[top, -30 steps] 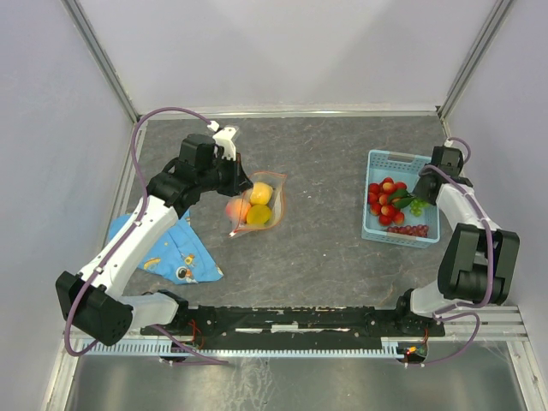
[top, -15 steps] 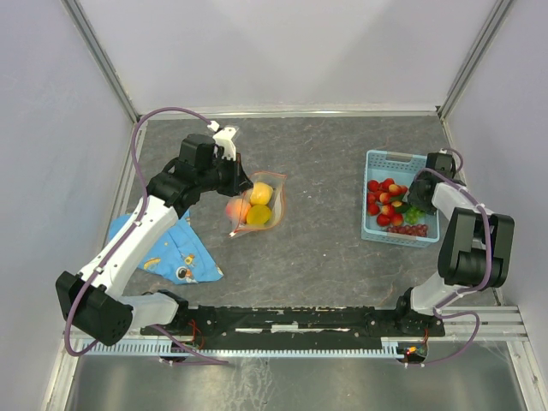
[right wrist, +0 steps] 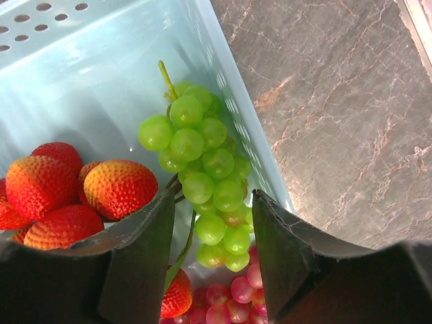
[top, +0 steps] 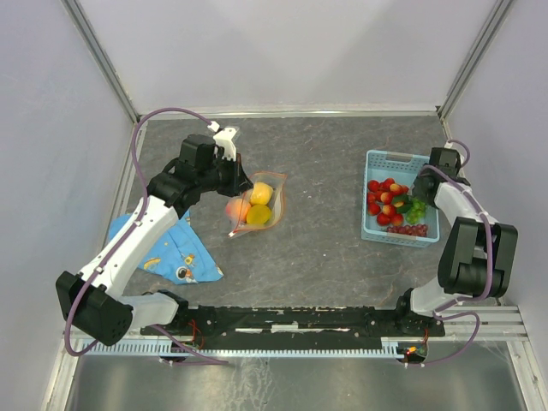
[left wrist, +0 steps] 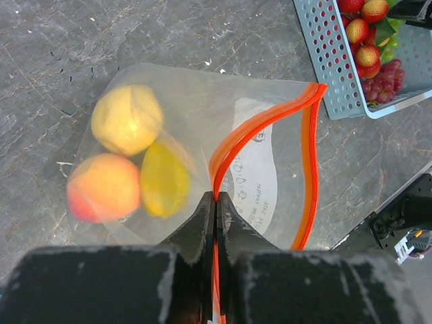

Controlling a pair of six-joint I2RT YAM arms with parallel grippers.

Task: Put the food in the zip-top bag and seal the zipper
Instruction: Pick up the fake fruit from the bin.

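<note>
1. Near left: a blue patterned cloth (top: 175, 248) lies flat on the table (top: 317, 257). It is apart from the work and plays no part in it.

2. Mid-table: the left hand (left wrist: 216, 202) is closed, its jaws pinched together on the orange-red zipper (left wrist: 260, 121) at the near lip of the bag (left wrist: 196, 94). The other lip bows away from it, so the mouth gapes. Judgement: the pinch is there to hold the mouth open and steady toward the basket side for loading. The bag lies on the table. Two lemons (left wrist: 127, 118) and a peach (left wrist: 103, 187) sit at its closed end, visible through the plastic. The slider tab cannot be made out.

3. Right side, farther back: the basket (right wrist: 81, 74) holds lychees (right wrist: 118, 185), green grapes (right wrist: 202, 182) and purple grapes (right wrist: 229, 293). The right hand (right wrist: 212, 202) is lowered into it and open, one jaw on either side of the green bunch. Contact with the bunch cannot be confirmed.

4. Judgement: the green grapes are the next item to be picked. Three pieces are bagged, the rest remain in the basket, and the zipper is unsealed.

5. Risk: the bunch lies against the basket wall, so the outer jaw has little room. The stem may also snag the neighbouring fruit.
</note>
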